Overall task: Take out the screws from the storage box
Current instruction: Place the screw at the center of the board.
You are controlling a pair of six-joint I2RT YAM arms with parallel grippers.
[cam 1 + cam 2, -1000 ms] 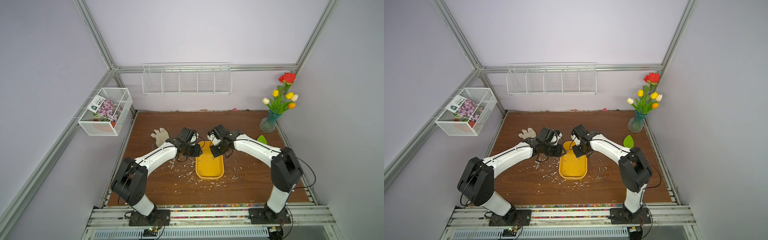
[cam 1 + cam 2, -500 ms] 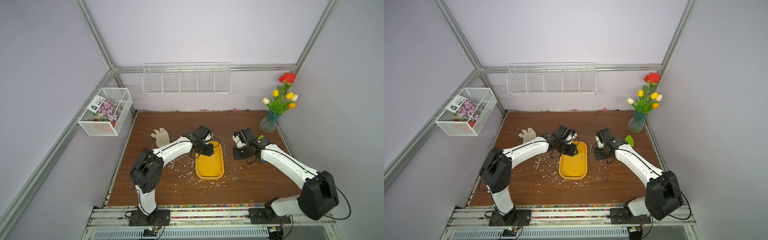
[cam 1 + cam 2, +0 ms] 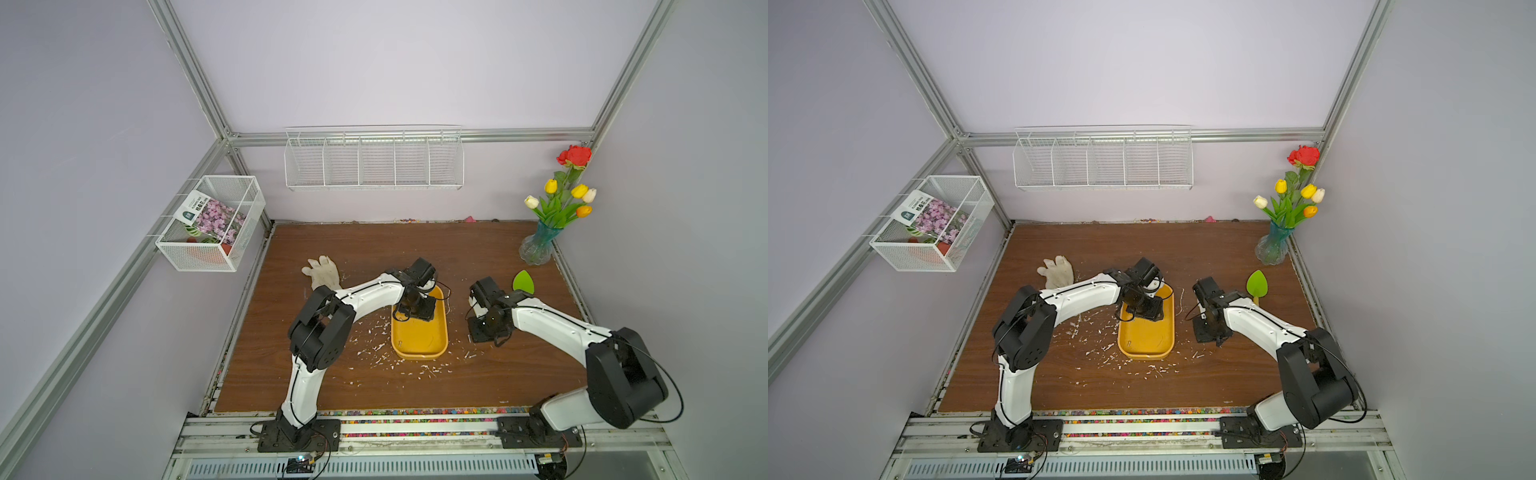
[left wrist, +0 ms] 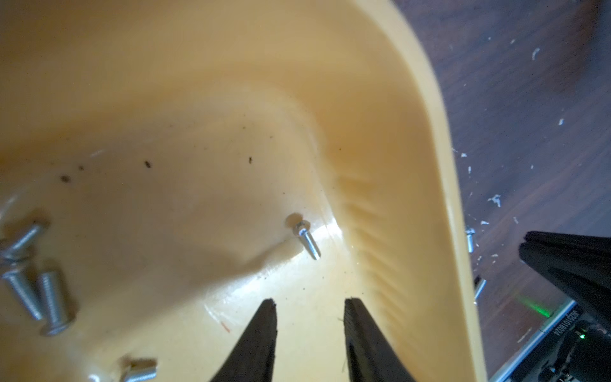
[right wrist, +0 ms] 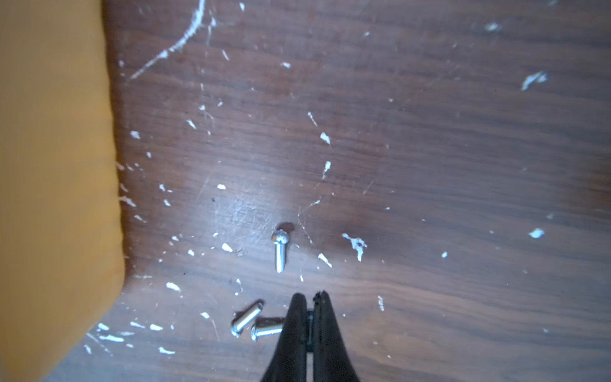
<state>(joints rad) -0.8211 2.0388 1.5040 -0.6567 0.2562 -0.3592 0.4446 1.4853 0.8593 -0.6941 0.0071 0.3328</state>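
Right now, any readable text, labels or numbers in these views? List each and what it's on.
"JC23101602A", roughly; rotated and blurred, last characters unsure: on a pale label on dark hardware beyond the storage box.
Dark badge with white print on the flower packet in the side mesh basket: too small to read.
Nothing else legible.

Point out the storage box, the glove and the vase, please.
storage box point(image 3: 420, 337), in a top view, on its bare floor.
glove point(image 3: 323, 273), in a top view, on its palm.
vase point(image 3: 536, 249), in a top view, on its glass body.
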